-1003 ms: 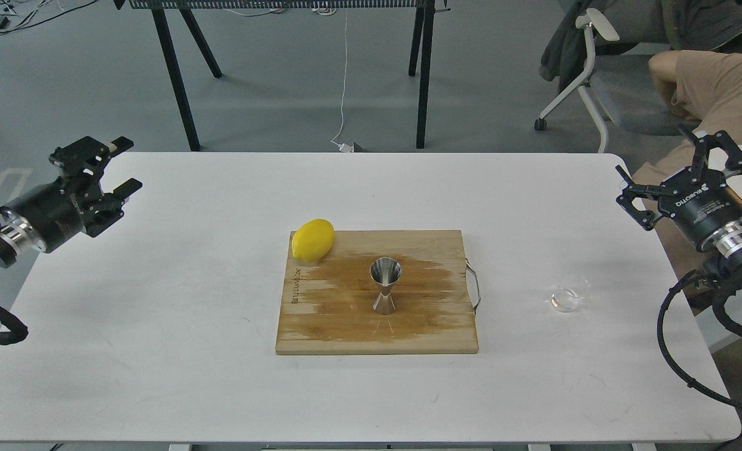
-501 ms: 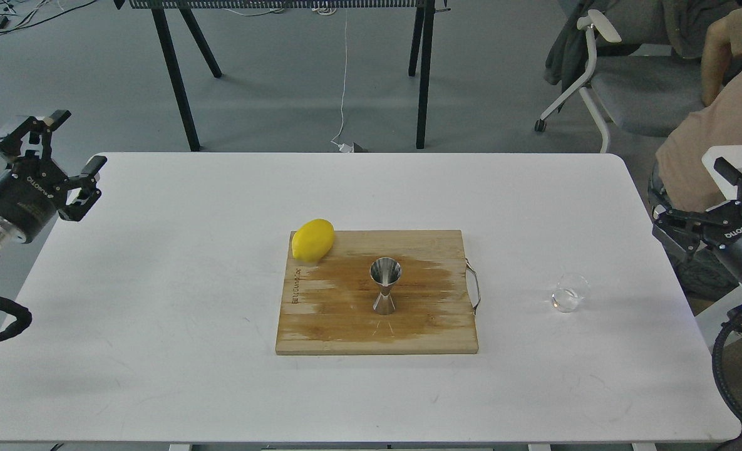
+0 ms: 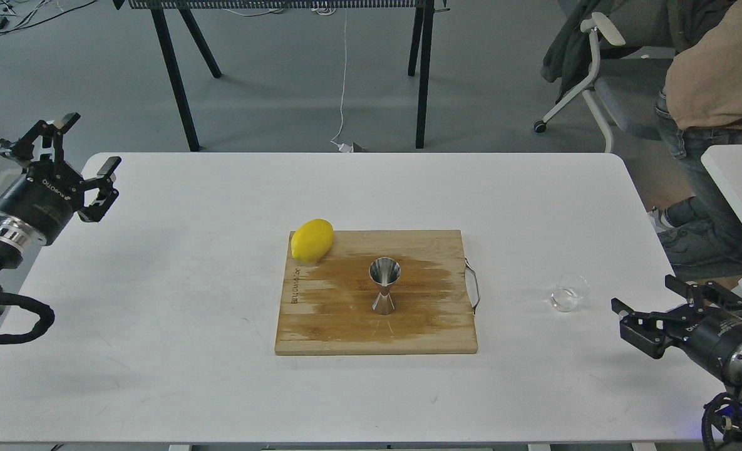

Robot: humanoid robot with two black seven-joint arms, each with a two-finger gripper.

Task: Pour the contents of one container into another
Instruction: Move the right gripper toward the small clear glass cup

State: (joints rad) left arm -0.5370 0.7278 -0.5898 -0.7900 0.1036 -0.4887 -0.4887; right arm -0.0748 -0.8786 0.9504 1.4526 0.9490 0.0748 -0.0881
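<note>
A small clear glass cup (image 3: 569,292) stands upright on the white table (image 3: 189,300), right of the wooden cutting board (image 3: 320,326). The shiny steel jigger (image 3: 384,285) stands upright near the board's middle. My right gripper (image 3: 649,310) hangs low at the table's right edge, open and empty, a short way right of and below the cup. My left gripper (image 3: 64,147) is open and empty at the far left, over the table's back left corner, far from both vessels.
A yellow lemon (image 3: 312,240) rests on the board's back left corner. The board has a metal handle (image 3: 474,287) on its right side. A person and an office chair (image 3: 602,69) are behind the table at the right; black table legs (image 3: 176,75) stand behind.
My right gripper has dropped from high at the right edge to low above the table near the cup. My left gripper drew back left, then shifted slightly right. The person moved behind the table.
</note>
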